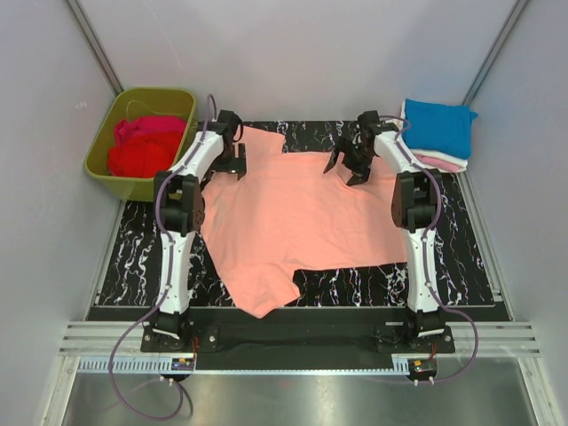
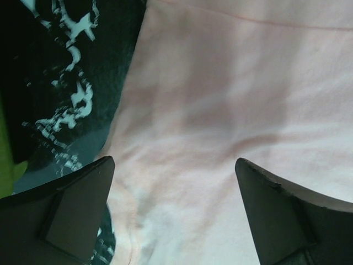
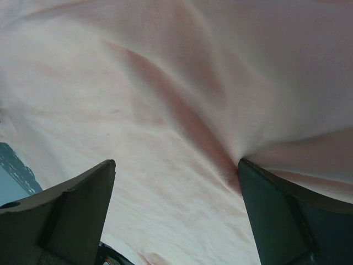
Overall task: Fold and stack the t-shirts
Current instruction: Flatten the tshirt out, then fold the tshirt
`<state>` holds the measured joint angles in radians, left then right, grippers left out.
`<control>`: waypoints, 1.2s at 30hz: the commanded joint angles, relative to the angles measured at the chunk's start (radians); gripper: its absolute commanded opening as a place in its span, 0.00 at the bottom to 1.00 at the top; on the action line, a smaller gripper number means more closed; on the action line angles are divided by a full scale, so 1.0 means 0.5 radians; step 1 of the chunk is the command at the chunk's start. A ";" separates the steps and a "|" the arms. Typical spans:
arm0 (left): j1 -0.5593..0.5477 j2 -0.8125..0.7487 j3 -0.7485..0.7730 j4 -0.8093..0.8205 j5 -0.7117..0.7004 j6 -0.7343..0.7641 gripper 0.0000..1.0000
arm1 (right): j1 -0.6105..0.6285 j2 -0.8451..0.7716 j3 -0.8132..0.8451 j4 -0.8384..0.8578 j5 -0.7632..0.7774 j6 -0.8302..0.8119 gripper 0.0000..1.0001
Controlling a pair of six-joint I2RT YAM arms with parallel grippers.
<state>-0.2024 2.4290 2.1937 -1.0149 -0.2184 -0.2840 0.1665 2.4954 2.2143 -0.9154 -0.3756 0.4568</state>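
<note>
Both pairs of jaws stand wide apart, holding nothing. The left gripper point(image 2: 174, 165) is over the side edge of the salmon-pink t-shirt point(image 1: 302, 213). The right gripper point(image 3: 176, 165) is low over its cloth. The shirt lies spread on a black marbled mat point(image 1: 461, 257). A green tub point(image 1: 102, 164) of red shirts point(image 1: 142, 158) sits far left, and a blue-topped folded stack point(image 1: 439, 129) far right.

Salmon-pink t-shirt point(image 1: 306, 213) flat on mat
</note>
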 commanded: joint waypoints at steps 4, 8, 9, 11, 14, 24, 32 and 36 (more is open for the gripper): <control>-0.114 -0.853 -0.444 -0.001 -0.149 0.001 0.99 | 0.047 -0.241 -0.014 -0.169 0.027 -0.061 1.00; -0.291 -1.506 -1.268 0.066 -0.155 -0.134 0.99 | 0.047 -0.428 0.051 -0.301 0.140 -0.113 1.00; -0.374 -1.602 -1.404 0.085 -0.125 -0.180 0.99 | 0.047 -0.532 0.002 -0.311 0.180 -0.116 1.00; -0.533 -1.865 -1.765 0.106 -0.039 -0.336 0.98 | 0.047 -0.743 -0.111 -0.280 0.211 -0.110 1.00; -0.824 -2.132 -2.128 0.106 0.029 -0.600 0.96 | 0.050 -0.995 -0.494 -0.124 0.217 -0.067 1.00; -1.457 -2.995 -3.126 0.480 0.225 -1.572 0.91 | 0.072 -1.984 -1.905 0.398 0.098 0.065 1.00; -1.663 -3.134 -3.451 0.661 0.219 -1.846 0.89 | 0.075 -2.162 -2.177 0.419 0.116 0.010 1.00; -1.721 -3.082 -3.513 0.738 0.145 -1.969 0.86 | 0.075 -2.165 -2.161 0.398 0.113 -0.005 1.00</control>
<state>-1.0454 0.8780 0.4526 -0.7376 -0.1169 -1.1812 0.1982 1.4593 1.1168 -0.7574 -0.3080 0.4679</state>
